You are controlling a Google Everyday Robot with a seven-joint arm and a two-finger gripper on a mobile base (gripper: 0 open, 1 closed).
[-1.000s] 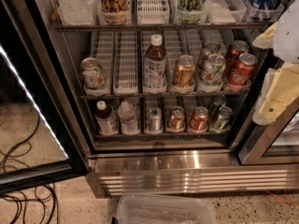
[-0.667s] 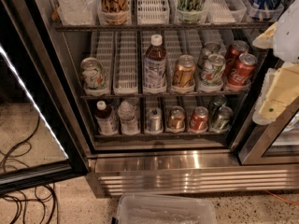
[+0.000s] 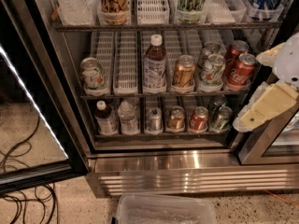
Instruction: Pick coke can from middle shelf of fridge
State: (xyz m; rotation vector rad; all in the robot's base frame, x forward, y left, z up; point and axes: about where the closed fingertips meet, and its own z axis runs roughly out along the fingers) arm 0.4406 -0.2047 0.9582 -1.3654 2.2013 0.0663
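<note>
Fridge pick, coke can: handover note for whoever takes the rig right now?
Gripper: at the right edge of the view, in front of the right frame of the fridge, right of and below the coke can, not on it.
Coke can: upright at the front of the rightmost lane on the middle shelf. A second red can stands right behind it and a green-and-white can stands to its left.
Done: door open, gripper near the shelf.
Left: reach in, grasp the front red can, lift it out.
</note>
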